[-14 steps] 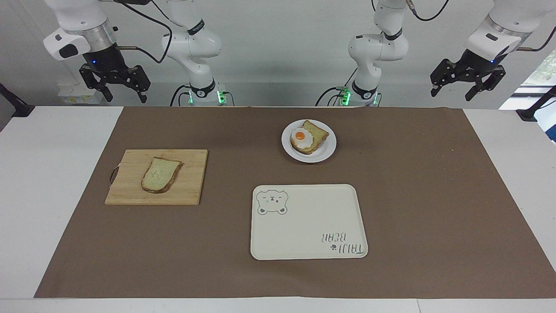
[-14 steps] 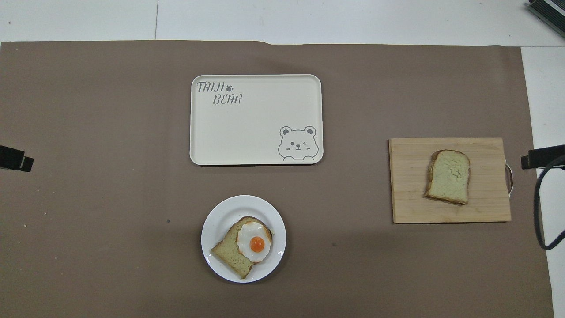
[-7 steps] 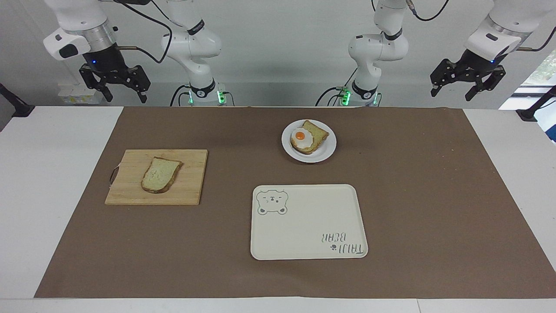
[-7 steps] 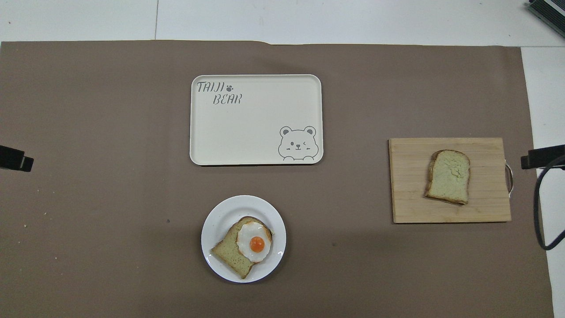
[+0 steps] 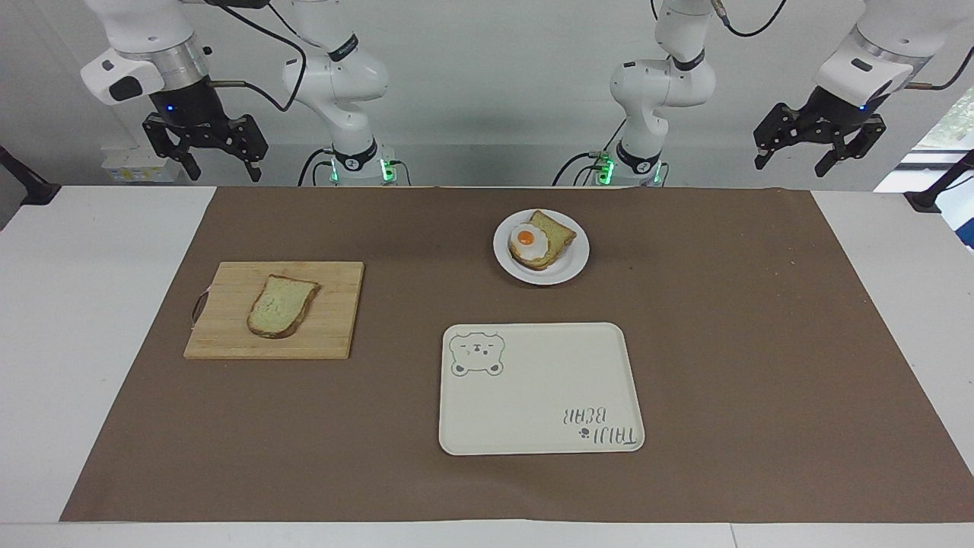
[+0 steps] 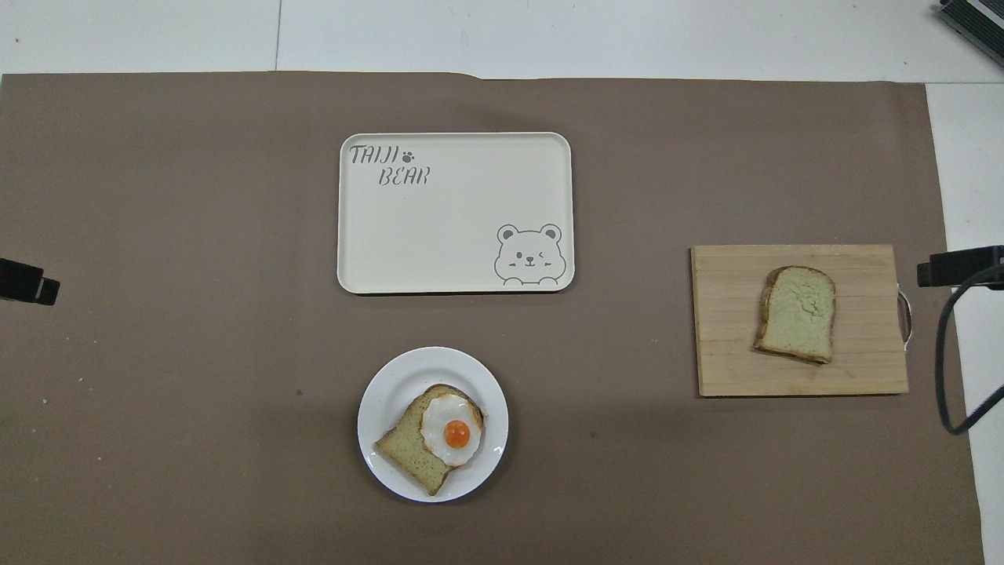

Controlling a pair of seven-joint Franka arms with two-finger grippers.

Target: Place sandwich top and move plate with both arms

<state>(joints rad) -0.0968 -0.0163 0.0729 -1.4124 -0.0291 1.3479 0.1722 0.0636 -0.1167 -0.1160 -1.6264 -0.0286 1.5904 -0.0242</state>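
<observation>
- My right gripper (image 5: 205, 148) has drifted slightly toward the cutting board (image 5: 335, 304); jaws wide, empty.
- Left gripper (image 5: 820, 144) waits, jaws wide, empty.
- Plate (image 5: 567, 266) untouched near the robots.
- Sandwich top (image 5: 281, 306) unmoved on the board; pickup likely next.

sandwich top (image 5: 282, 306) on cutting board (image 5: 335, 335); plate (image 5: 567, 268) nearer robots than tray (image 5: 533, 411), seemingly apart.

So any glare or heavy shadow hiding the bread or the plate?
Facing view: even light, no glare on the plate, and the sandwich top is clearly lit. Overhead view: only soft shadow along the plate's edge, and the bread's crust reads clearly.
</observation>
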